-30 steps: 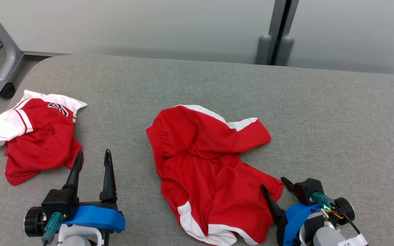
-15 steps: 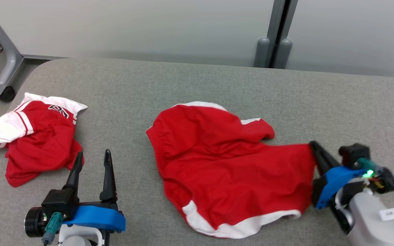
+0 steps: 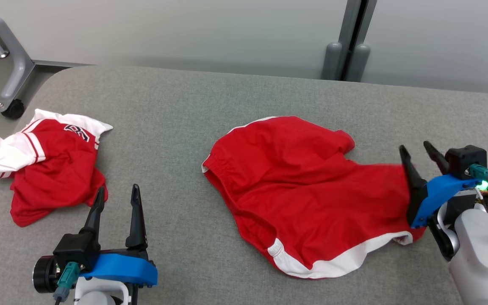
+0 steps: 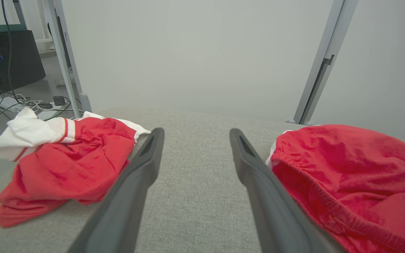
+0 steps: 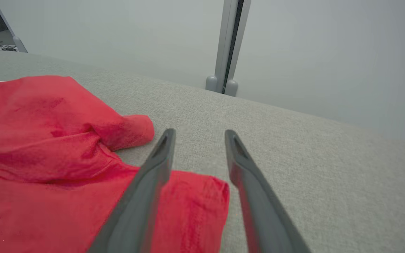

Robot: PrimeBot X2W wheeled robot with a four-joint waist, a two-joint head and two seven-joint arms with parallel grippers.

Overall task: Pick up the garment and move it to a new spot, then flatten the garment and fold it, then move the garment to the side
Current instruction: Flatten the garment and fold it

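The garment (image 3: 311, 190), red shorts with white trim, lies spread on the grey padded table (image 3: 227, 97); it also shows in the left wrist view (image 4: 346, 168) and the right wrist view (image 5: 47, 140). My right gripper (image 3: 414, 147) is at the shorts' right edge, its fingers apart. In its own view the gripper (image 5: 199, 133) hovers over a red corner that lies loose on the table beneath the fingers. My left gripper (image 3: 117, 188) rests open at the lower left, between the two garments, and its own view shows the gripper (image 4: 196, 130) holding nothing.
A second garment, a crumpled red and white jersey (image 3: 49, 169), lies at the table's left edge (image 4: 65, 161). A wheeled frame leg (image 3: 13, 108) stands off the far left corner. Grey posts (image 3: 345, 59) rise behind the table's far edge.
My right gripper closed on the shorts' lower right edge, dragged it right and away so the cloth spread out, then parted its fingers. The head camera shifted slightly. The left arm stayed still.
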